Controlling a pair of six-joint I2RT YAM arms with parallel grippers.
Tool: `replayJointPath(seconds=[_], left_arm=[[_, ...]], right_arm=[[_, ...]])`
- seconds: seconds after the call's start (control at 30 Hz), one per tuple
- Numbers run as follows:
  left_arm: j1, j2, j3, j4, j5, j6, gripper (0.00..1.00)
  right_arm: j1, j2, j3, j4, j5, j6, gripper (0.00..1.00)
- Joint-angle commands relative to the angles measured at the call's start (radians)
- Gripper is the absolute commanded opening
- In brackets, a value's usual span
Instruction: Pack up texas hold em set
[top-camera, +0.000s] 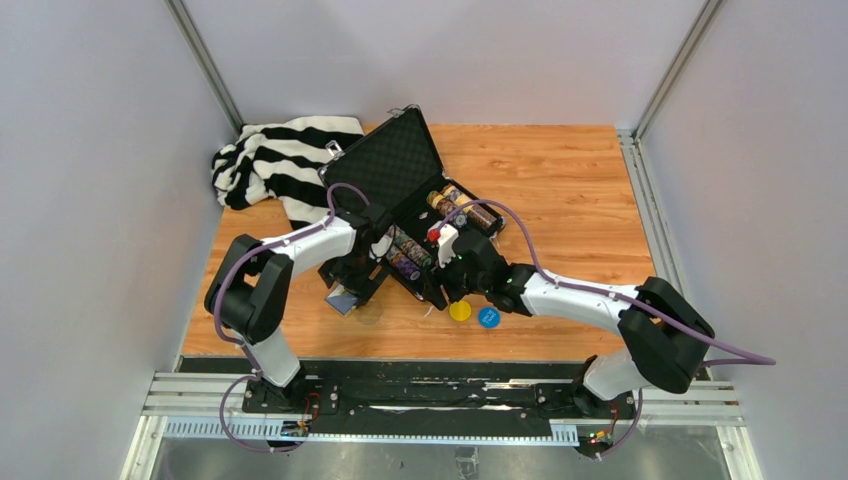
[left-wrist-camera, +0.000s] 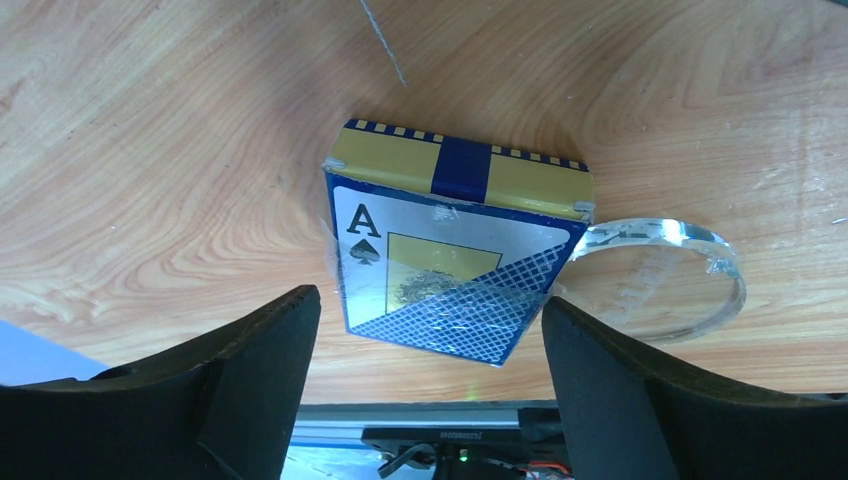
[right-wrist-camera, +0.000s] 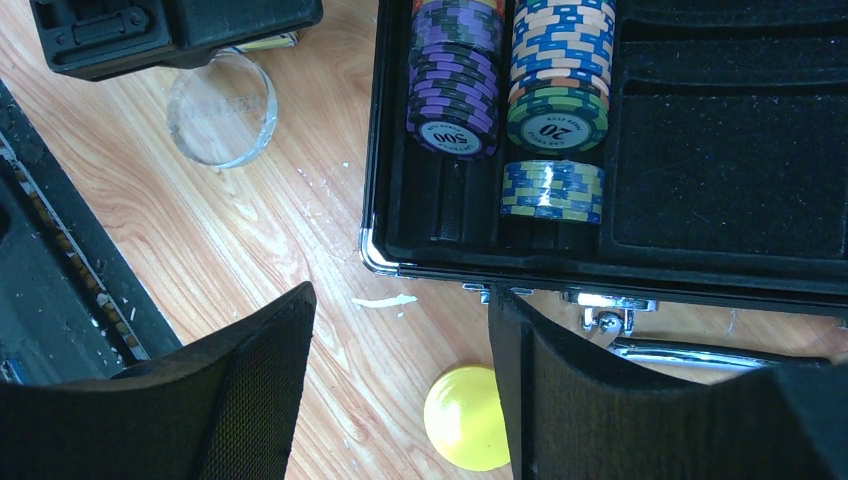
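The black hard case (top-camera: 385, 160) lies open in the middle of the table, foam lid up, with rows of multicoloured chips (top-camera: 455, 210) in its tray. The card box (left-wrist-camera: 455, 250), blue and gold with an ace of spades, lies on the wood beside a clear disc (left-wrist-camera: 660, 285). My left gripper (left-wrist-camera: 430, 375) is open and empty, its jaws to either side of the box's near corner. My right gripper (right-wrist-camera: 400, 360) is open and empty over the wood at the case's front edge (right-wrist-camera: 480, 262). A yellow disc (right-wrist-camera: 462, 415) lies by its right finger. A blue disc (top-camera: 488, 317) lies beside it.
A black-and-white striped cloth (top-camera: 280, 165) is bunched at the back left, next to the lid. The case's latch (right-wrist-camera: 605, 305) and metal handle (right-wrist-camera: 700, 352) stick out toward my right gripper. The arm mounting rail (top-camera: 430, 385) runs along the near edge.
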Motion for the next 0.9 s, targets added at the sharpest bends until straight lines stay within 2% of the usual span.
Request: replayJointPath(seconds=[0.0, 0.3, 0.43, 0.57, 0.87], left_arm=[[0.005, 0.012, 0.000, 0.001, -0.015, -0.011, 0.83], [0.003, 0.042, 0.000, -0.001, -0.013, -0.016, 0.73], [0.004, 0.053, 0.003, 0.000, 0.021, -0.009, 0.76], [0.003, 0.073, 0.006, -0.001, -0.007, -0.020, 0.87], [0.003, 0.079, 0.019, 0.002, 0.096, 0.009, 0.87]], right_arm=[[-0.012, 0.002, -0.016, 0.020, -0.002, -0.014, 0.64], [-0.012, 0.001, -0.018, 0.019, 0.002, -0.015, 0.64], [-0.012, -0.001, -0.018, 0.018, 0.002, -0.015, 0.64], [-0.012, -0.001, -0.020, 0.019, 0.004, -0.017, 0.64], [-0.012, -0.005, -0.022, 0.015, 0.015, -0.019, 0.64]])
